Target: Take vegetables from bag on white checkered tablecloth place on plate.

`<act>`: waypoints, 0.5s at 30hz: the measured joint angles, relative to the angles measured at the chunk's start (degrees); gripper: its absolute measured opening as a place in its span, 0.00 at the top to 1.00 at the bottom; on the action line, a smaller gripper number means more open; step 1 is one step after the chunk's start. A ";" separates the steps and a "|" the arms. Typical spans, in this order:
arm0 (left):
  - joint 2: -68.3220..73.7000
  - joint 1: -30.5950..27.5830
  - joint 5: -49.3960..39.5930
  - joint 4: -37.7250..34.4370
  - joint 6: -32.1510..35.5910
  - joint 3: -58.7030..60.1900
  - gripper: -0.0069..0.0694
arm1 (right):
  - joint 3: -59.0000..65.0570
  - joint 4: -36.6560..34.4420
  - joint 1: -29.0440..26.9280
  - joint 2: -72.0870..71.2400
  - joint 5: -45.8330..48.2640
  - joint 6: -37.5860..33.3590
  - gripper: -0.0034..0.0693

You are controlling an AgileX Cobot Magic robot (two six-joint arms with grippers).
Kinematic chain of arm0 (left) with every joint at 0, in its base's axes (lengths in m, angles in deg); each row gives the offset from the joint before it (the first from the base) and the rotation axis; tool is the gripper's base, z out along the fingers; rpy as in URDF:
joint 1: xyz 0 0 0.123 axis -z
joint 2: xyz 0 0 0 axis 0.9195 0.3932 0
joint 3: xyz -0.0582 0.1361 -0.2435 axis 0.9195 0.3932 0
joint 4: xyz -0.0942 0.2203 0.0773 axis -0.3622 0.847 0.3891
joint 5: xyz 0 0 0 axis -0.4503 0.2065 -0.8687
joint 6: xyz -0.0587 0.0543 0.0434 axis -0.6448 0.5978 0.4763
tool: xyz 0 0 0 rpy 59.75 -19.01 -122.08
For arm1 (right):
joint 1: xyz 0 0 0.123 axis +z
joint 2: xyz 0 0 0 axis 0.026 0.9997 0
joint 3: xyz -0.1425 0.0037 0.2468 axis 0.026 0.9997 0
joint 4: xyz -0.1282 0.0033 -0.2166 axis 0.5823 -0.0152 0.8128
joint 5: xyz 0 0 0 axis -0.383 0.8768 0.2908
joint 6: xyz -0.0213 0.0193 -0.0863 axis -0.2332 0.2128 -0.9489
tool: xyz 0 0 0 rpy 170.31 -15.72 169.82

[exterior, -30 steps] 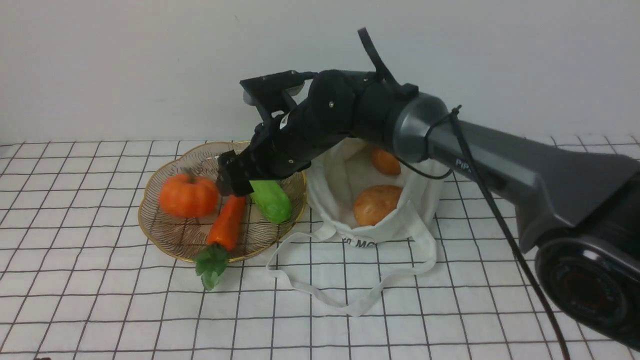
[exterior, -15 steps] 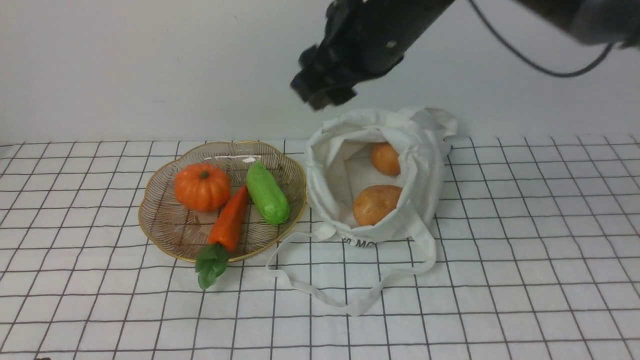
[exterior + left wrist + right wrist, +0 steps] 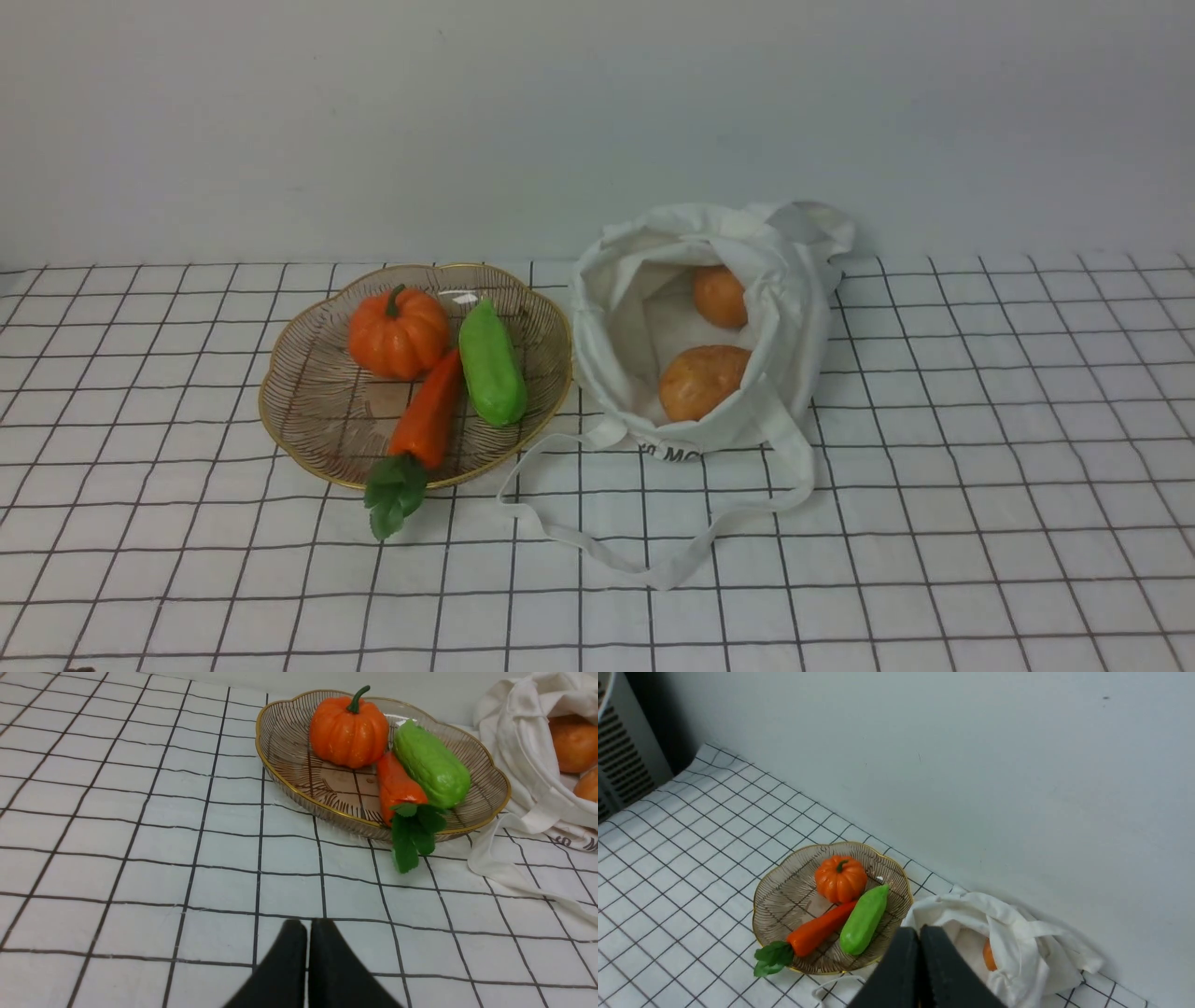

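Low over the white checkered tablecloth (image 3: 140,826): found the left gripper (image 3: 308,933) clenched, jaws pressed flat together on nothing. Found the right gripper (image 3: 919,935) likewise clamped empty, raised well above the bag (image 3: 1017,933). Saw neither in the front view.

(Clock read on the front view, 12 toward the wall.) Located the plate (image 3: 313,425) at 9 o'clock of the bag, rim just beside the cloth wall. Counted three vegetables on it: pumpkin (image 3: 399,333) at 12, green piece (image 3: 492,364) at 3, carrot (image 3: 428,417) at 6 with leaves overhanging the rim. Counted two more inside the bag's open mouth: nearer lump (image 3: 703,383) at 6, farther lump (image 3: 720,296) at 12, apart.

Judged both lumps light, rigid, smooth-skinned, apt to slip or roll; judged the bag soft, likely to fold over them. Recommended a hold across the nearer lump's widest middle, from above, clear of the cloth rim and strap handles (image 3: 792,467).
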 joint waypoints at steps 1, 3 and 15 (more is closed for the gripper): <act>0.00 0.00 0.00 0.00 0.00 0.00 0.92 | 2.89 0.00 0.00 -2.67 0.00 0.05 0.97; 0.00 0.00 0.00 0.00 0.00 0.00 0.92 | 8.96 0.00 0.00 -9.42 0.00 0.05 0.97; 0.00 0.00 0.00 0.00 0.00 0.00 0.92 | 66.77 0.00 0.00 -43.78 -37.05 3.19 0.97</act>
